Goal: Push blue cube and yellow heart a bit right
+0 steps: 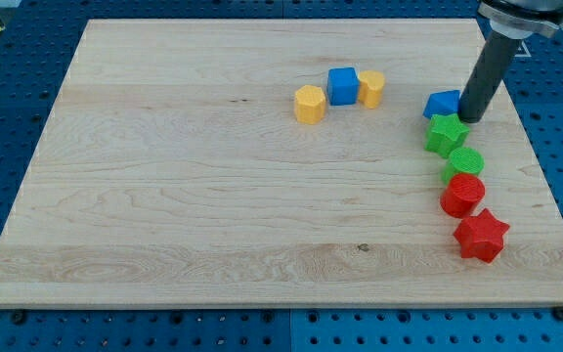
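Two target blocks — blue cube [342, 85], yellow heart [371, 88] — sitting touching mid-bench [164, 196], apparently unpushed; my tip [467, 120] resting far right beside another blue block [443, 104]. No claw fitted — state unknowable.

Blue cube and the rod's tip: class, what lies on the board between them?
In the camera view, only the yellow heart lies between the blue cube and my tip, touching the cube's right side; the rest is bare wood up to another blue block beside my tip.

rod: straight, dark grey, cylindrical | mount: wider light-grey collar | my tip [468, 120]: plain, blunt
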{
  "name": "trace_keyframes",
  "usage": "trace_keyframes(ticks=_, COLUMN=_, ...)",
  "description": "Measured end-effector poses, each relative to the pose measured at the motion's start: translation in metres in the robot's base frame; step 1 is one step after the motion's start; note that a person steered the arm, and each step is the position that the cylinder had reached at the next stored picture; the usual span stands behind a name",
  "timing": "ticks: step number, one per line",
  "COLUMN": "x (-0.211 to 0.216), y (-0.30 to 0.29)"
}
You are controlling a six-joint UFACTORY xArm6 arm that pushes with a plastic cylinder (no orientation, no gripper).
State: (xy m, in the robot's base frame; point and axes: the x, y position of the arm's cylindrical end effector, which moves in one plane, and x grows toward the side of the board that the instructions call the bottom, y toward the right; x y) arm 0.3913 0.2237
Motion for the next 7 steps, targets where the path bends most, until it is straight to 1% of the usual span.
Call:
trace_keyframes(ticks=1, x=-0.001, y=-0.014)
trace_keyframes(ticks=2, x=-0.015, y=-0.006)
trace_keyframes(ticks=3, x=-0.079, y=0.010)
trace_keyframes(ticks=4, x=-0.109, y=-0.039)
trace_keyframes(ticks=5, x=-0.112, y=-0.121)
trace_keyframes(ticks=6, x=-0.111, y=-0.195)
trace_keyframes(ticks=7, x=-0.085, y=-0.229)
